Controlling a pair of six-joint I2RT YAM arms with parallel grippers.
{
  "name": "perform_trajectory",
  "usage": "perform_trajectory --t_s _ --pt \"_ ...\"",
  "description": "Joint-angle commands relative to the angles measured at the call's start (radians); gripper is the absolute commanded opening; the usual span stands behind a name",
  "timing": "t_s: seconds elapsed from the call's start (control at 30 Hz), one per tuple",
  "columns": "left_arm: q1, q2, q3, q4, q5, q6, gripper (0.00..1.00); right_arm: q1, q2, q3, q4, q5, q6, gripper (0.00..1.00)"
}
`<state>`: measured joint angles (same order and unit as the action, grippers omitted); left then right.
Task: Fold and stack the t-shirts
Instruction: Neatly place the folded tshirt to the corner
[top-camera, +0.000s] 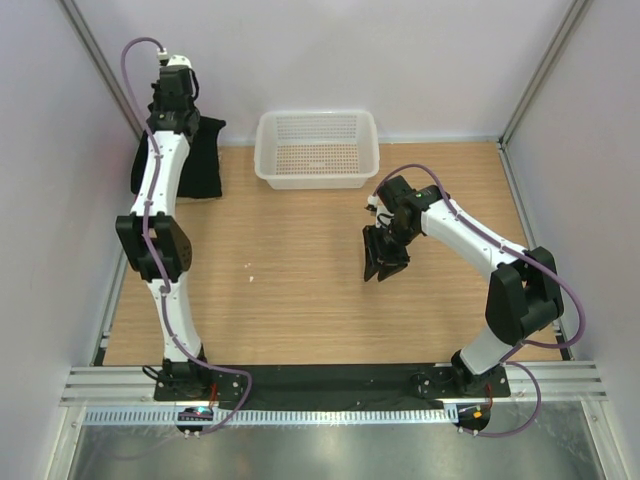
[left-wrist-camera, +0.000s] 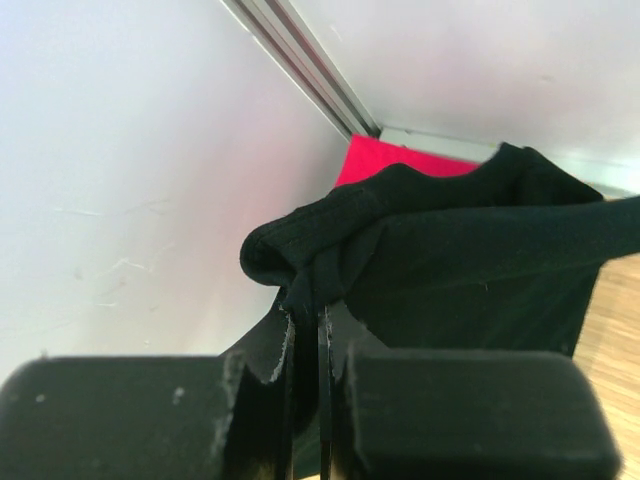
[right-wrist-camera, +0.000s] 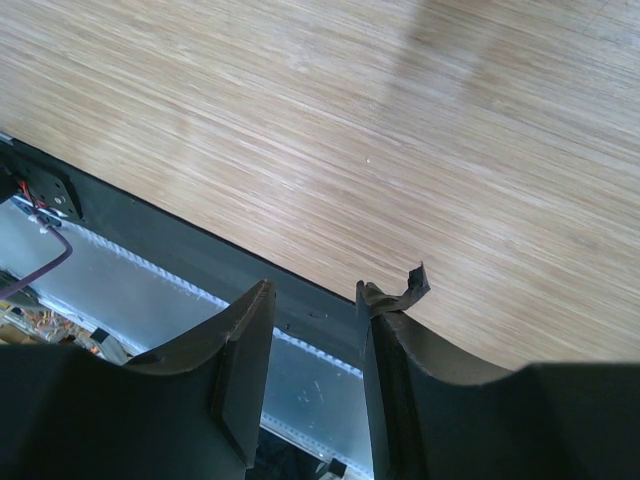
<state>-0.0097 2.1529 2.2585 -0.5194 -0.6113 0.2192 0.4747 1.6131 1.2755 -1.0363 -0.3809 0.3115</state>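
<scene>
The black t-shirt (top-camera: 200, 160) hangs from my left gripper over the table's far left corner, partly under my left arm. In the left wrist view my left gripper (left-wrist-camera: 308, 315) is shut on a fold of the black t-shirt (left-wrist-camera: 470, 250). A strip of the pink-red t-shirt (left-wrist-camera: 385, 160) shows behind the black one, against the wall. The beige t-shirt is out of view. My right gripper (top-camera: 386, 262) is open and empty above the middle right of the table; in the right wrist view (right-wrist-camera: 315, 300) its jaws stand apart over the table's near edge.
A white mesh basket (top-camera: 318, 148) stands at the back centre. Walls and aluminium frame rails close the table on three sides. A black strip and metal rail (top-camera: 330, 380) run along the near edge by the arm bases.
</scene>
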Motion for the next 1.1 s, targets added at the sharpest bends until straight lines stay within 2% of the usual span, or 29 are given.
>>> perform_trajectory --t_s 0.0,0.5,0.67,1.07 --pt "0.005 -0.088 0.001 0.098 -0.039 0.022 0.00 -0.002 -0.018 0.005 0.018 -0.016 -0.011 0.45" --pt "0.005 0.018 0.024 0.151 -0.018 0.062 0.00 -0.002 -0.010 0.001 -0.004 0.011 -0.022 0.45" --pt "0.005 0.090 0.078 0.183 -0.018 0.065 0.00 -0.004 0.004 -0.008 -0.005 0.016 -0.025 0.45" --pt "0.088 0.307 0.234 0.261 0.054 0.025 0.00 -0.021 0.059 -0.033 -0.004 0.010 -0.029 0.45"
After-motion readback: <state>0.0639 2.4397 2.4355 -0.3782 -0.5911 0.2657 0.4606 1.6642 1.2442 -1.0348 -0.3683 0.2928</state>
